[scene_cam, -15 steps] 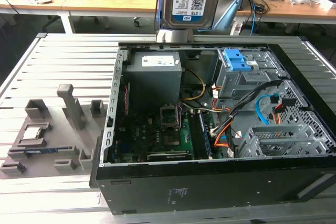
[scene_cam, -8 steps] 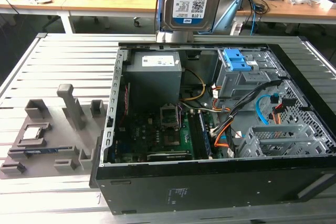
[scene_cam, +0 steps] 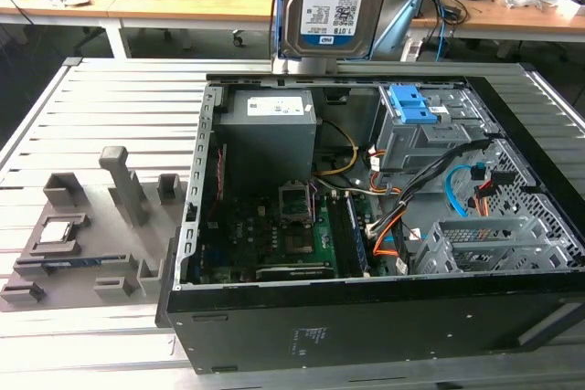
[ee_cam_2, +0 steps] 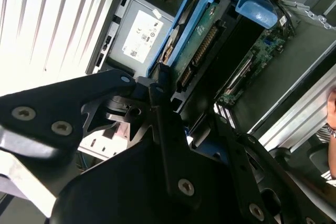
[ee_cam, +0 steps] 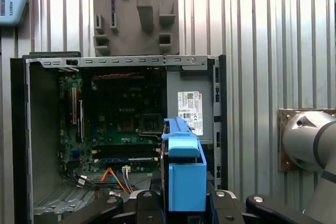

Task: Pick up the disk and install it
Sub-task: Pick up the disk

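The disk point(scene_cam: 333, 2), silver with a white-and-blue label, hangs upright above the far side of the open computer case point(scene_cam: 366, 335). In both wrist views its blue plastic side rail point(ee_cam: 184, 171) sits between the black gripper fingers point(ee_cam: 144, 200). My gripper point(ee_cam: 184, 200) is shut on the disk point(ee_cam_2: 202, 40), whose green circuit board faces the camera in the second wrist view. There my gripper point(ee_cam_2: 165, 80) holds it over the power supply point(ee_cam_2: 139, 32). Blue-latched drive bays point(scene_cam: 413, 107) sit inside the case at the far right.
Inside the case lie the motherboard point(scene_cam: 274, 239), orange and blue cables point(scene_cam: 462, 194) and a metal drive cage point(scene_cam: 489, 244). A grey fixture tray point(scene_cam: 87, 235) on the slatted table at the exterior view's left holds a processor chip point(scene_cam: 57, 232). A person's hand point(ee_cam_2: 331, 114) is beside the case.
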Controlling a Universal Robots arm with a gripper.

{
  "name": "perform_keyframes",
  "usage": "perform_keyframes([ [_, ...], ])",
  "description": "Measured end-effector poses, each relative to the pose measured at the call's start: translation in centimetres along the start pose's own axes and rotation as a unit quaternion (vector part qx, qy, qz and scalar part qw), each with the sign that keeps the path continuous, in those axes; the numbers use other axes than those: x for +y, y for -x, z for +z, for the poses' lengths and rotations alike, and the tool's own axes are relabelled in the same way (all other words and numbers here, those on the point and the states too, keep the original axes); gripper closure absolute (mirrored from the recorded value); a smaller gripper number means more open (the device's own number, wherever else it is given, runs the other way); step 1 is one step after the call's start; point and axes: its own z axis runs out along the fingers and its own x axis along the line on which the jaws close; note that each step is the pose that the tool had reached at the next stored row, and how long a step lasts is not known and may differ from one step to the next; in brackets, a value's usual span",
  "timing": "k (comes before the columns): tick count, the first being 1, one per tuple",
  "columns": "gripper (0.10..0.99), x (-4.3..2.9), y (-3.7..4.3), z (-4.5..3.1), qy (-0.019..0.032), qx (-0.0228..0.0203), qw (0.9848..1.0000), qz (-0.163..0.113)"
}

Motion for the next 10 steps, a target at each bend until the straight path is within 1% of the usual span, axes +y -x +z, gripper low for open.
perform_keyframes([
  [8, 0.722, -0.02, -1.09, 0.2, 0.0, 0.0, 1.0, 0.0],
  [10, 0.722, -0.03, -1.55, 0.27, 0.0, 0.0, 1.0, 0.0],
])
